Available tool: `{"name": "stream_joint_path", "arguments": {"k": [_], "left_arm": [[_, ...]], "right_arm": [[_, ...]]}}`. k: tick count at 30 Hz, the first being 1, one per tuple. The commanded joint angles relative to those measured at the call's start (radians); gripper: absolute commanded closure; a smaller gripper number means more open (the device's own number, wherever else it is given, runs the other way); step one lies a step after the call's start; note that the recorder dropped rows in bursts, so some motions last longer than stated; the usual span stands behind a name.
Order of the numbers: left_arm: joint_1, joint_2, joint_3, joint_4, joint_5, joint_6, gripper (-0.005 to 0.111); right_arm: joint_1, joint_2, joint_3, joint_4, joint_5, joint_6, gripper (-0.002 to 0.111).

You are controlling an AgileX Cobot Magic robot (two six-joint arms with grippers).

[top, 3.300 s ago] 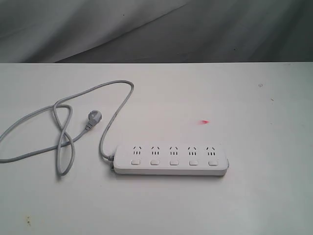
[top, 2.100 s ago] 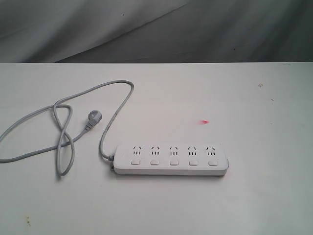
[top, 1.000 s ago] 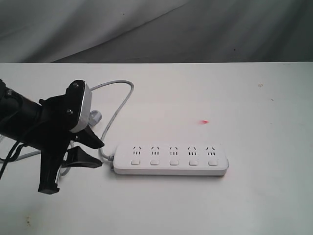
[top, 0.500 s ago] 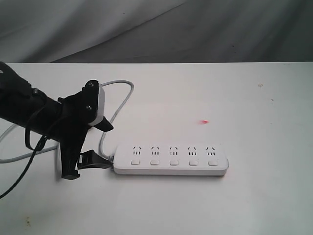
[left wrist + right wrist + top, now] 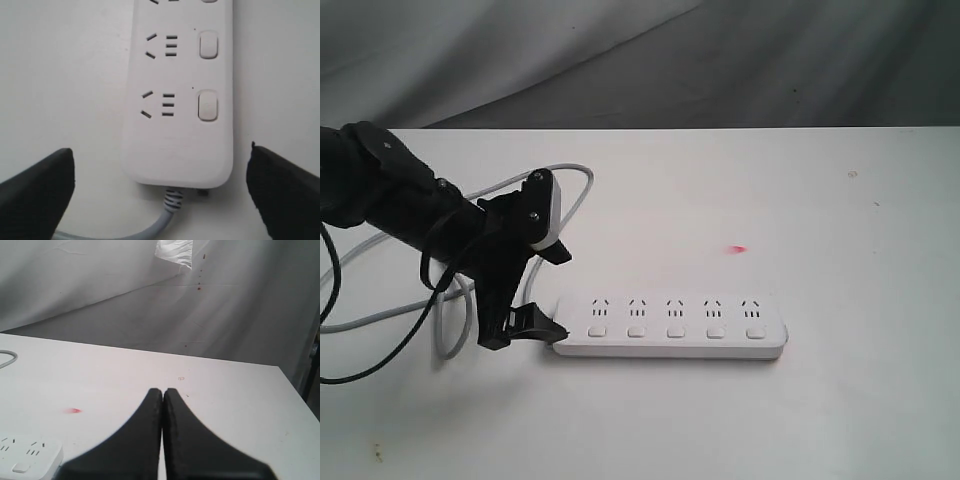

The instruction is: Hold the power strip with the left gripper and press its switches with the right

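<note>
The white table [image 5: 840, 400] is filling most of the exterior view, with a grey cloth [image 5: 620, 60] hanging behind it. The left arm [image 5: 390, 195] is extending in from the left edge, angled down toward the table's middle. The strip [image 5: 670, 345] is lying flat on the table, slightly in front of centre, its long side running left to right and its sockets facing up. Its grey cord [image 5: 582, 195] is leaving the left end and looping away across the left part of the table, partly hidden behind the arm.

The left gripper [image 5: 562, 297] is hovering at the strip's cord end with its jaws spread wide. In the left wrist view one finger [image 5: 37, 192] is standing off each long side of that end, with bare table showing between fingers and plastic, so nothing is being grasped.

The right gripper [image 5: 163, 395] is showing only in its own wrist view, clenched with the fingers pressed together, holding nothing, away from the strip's far end.

The five switches [image 5: 676, 331] are sitting in a row along the strip's near edge. A small red mark [image 5: 738, 249] is showing on the table beyond the strip.
</note>
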Motion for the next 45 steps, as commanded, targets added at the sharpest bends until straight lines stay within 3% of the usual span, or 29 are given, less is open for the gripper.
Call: {"name": "stream_joint_path", "arguments": {"k": [1,32,45], "left_arm": [[-0.005,0.035,-0.012,-0.007,0.010,0.011,0.020],[-0.005,0.094,-0.012,-0.033,-0.013,0.000,0.020],[-0.045,0.094,-0.012,0.035,-0.023,-0.082,0.020]], "right_arm": [[0.000,0.001,0.005,-0.004,-0.006,-0.001,0.108],[0.000,0.001,0.005,-0.004,-0.006,-0.001,0.108],[0.000,0.001,0.005,-0.004,-0.006,-0.001,0.108]]}}
